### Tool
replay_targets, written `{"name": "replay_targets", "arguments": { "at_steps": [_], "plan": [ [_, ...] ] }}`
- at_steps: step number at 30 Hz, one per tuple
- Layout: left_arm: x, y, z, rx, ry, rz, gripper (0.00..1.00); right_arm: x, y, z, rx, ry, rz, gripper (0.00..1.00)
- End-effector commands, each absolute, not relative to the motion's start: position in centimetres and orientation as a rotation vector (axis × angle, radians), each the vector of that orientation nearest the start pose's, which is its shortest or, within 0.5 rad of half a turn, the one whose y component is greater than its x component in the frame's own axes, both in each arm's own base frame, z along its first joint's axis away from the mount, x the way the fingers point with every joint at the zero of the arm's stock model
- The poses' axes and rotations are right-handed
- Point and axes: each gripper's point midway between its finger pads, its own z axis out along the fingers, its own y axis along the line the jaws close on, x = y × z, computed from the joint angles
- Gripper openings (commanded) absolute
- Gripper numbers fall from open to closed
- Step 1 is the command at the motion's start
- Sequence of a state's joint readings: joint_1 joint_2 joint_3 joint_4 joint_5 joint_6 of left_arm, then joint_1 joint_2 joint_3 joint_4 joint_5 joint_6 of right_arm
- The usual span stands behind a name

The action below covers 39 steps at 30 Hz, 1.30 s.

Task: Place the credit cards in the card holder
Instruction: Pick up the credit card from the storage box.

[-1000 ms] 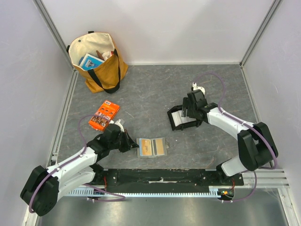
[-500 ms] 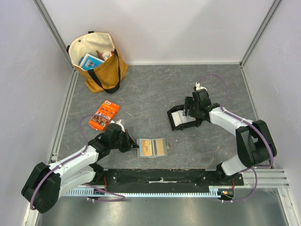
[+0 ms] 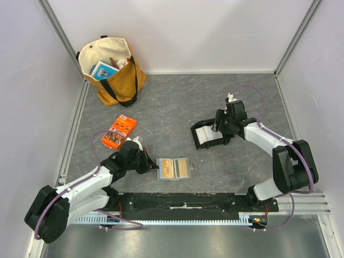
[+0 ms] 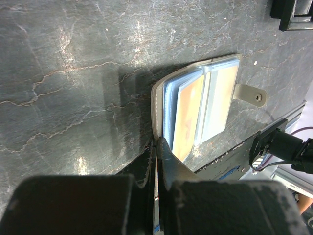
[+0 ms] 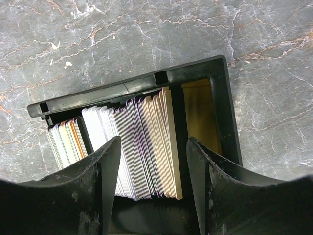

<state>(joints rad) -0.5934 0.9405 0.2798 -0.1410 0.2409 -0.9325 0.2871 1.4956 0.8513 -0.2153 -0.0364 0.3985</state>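
The card holder [image 3: 173, 168] lies open on the grey table near the front edge, with an orange card in its clear sleeves and its snap tab to the right; it also shows in the left wrist view [image 4: 200, 105]. My left gripper [image 3: 152, 164] is shut on the left edge of its cover [image 4: 157, 147]. The credit cards [image 5: 142, 142] stand on edge as a white, grey and tan stack in a black open tray [image 5: 195, 73]. My right gripper [image 5: 152, 147] is open just above the stack, one finger on each side. From above the cards [image 3: 204, 134] show left of that gripper [image 3: 216, 127].
An orange printed packet [image 3: 119, 131] lies left of centre. A tan tote bag [image 3: 110, 70] with items in it stands at the back left. Walls enclose the table on three sides, and a black rail [image 3: 183, 201] runs along the front edge.
My right wrist has shifted slightly to the right and back over the tray. The left arm and the card holder have not moved.
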Motion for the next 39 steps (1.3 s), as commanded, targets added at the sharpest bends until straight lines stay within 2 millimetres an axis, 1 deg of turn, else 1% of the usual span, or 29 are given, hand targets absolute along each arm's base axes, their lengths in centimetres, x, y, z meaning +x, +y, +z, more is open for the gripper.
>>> {"name": "replay_targets", "arguments": {
  "at_steps": [1,7,18,20,24,26,31,34,39],
  "plan": [
    [16.7,-20.5,5.1,-0.268,2.525,-0.987,0.02,34.1,13.6,7.3,0.080,2.442,0.440,0.61],
    [16.8,-20.5,5.2,-0.265,2.521,-0.990,0.02,34.1,13.5,7.5,0.082,2.437,0.441,0.54],
    [16.8,-20.6,5.2,-0.264,2.521,-0.991,0.02,34.4,13.5,8.1,0.089,2.423,0.464,0.45],
    [16.7,-20.6,5.1,-0.263,2.527,-0.991,0.02,34.4,13.4,8.1,0.093,2.423,0.468,0.42],
    [16.8,-20.6,5.1,-0.263,2.526,-0.990,0.02,34.4,13.3,8.0,0.093,2.425,0.471,0.37],
    [16.8,-20.6,5.1,-0.265,2.524,-0.989,0.02,34.3,13.3,8.0,0.093,2.428,0.468,0.31],
    [16.7,-20.5,5.0,-0.263,2.525,-0.990,0.02,34.4,13.1,8.1,0.101,2.423,0.472,0.29],
    [16.8,-20.5,5.0,-0.264,2.523,-0.990,0.02,34.4,13.1,8.2,0.103,2.423,0.476,0.26],
    [16.7,-20.6,4.9,-0.260,2.527,-0.992,0.02,34.4,12.9,8.7,0.102,2.413,0.488,0.16]
  ]
}}
